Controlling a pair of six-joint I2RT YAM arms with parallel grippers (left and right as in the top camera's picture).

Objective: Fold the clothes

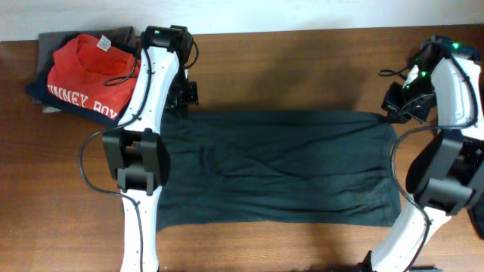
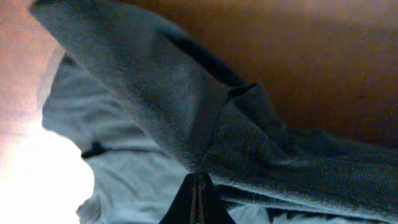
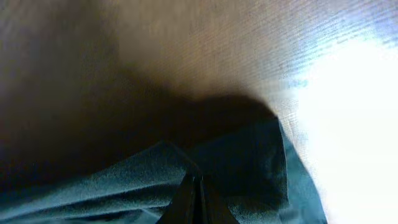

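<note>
1 dark charcoal shirt (image 1: 280,166), flat wide rectangle, creased, on the table (image 1: 302,68) beside 1 stack (image 1: 45,87) with a red tee (image 1: 83,68) on top. 2 grippers, both pinched on its far edge: left gripper (image 2: 198,186) at the corner nearest the stack, right gripper (image 3: 196,183) at the farthest.

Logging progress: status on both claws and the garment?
Left claw shut on dark garment, far corner. Right claw shut on the other. Garment spread on table. Red-topped pile lies apart.
</note>
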